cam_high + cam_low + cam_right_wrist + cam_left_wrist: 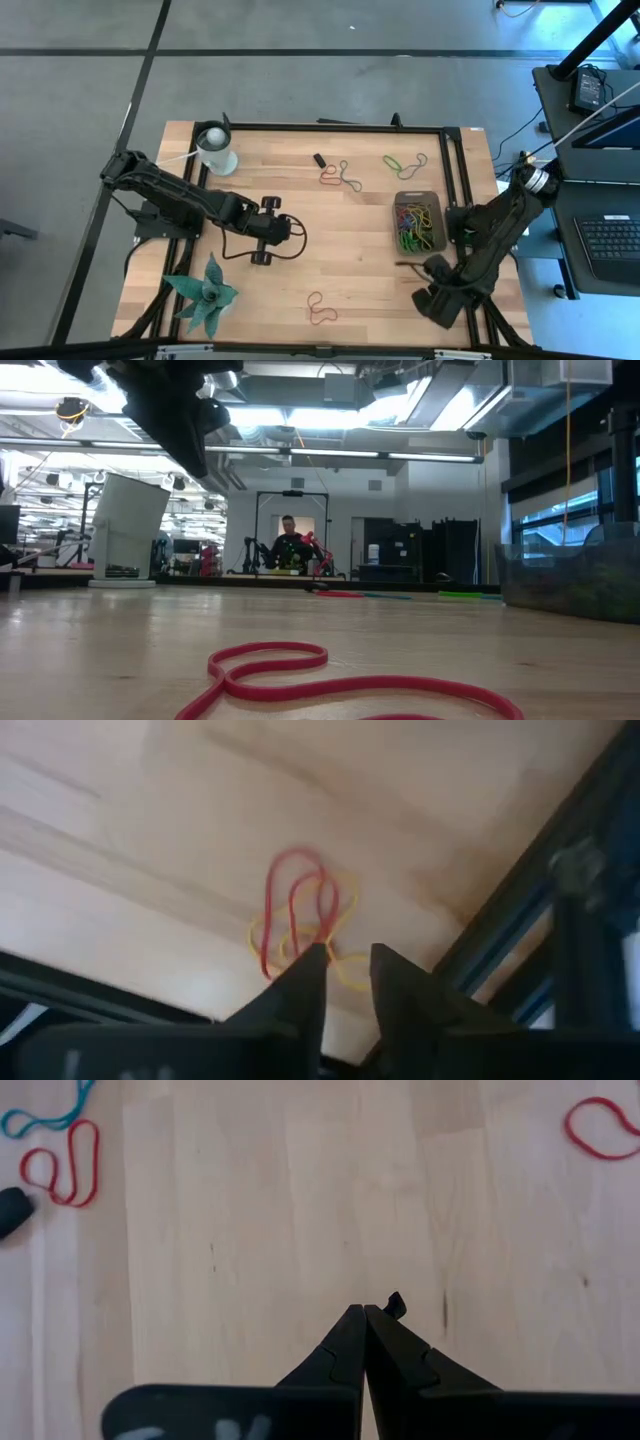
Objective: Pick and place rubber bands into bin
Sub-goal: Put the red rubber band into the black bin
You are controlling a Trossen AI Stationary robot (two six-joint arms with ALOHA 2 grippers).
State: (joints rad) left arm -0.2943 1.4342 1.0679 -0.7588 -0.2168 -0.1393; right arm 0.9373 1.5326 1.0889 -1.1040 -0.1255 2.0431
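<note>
The left gripper [365, 1315] hangs over bare wood near the middle of the table [330, 250], its two fingers pressed together with nothing between them. Ahead of it and off to one side in its wrist view lies a red rubber band [62, 1172] tangled with a teal one [40, 1118], next to a small black oblong piece [12, 1210]; to the other side lies another red loop [600, 1128].

The right gripper [345, 965] hovers at the table's near right corner, fingers slightly apart, with a red and yellow cluster of rubber bands [300, 920] just beyond its tips. The bin [418, 222], already holding many coloured bands, lies just beyond that arm. A white cup [215, 150] and a green plant [203, 293] flank the left arm.
</note>
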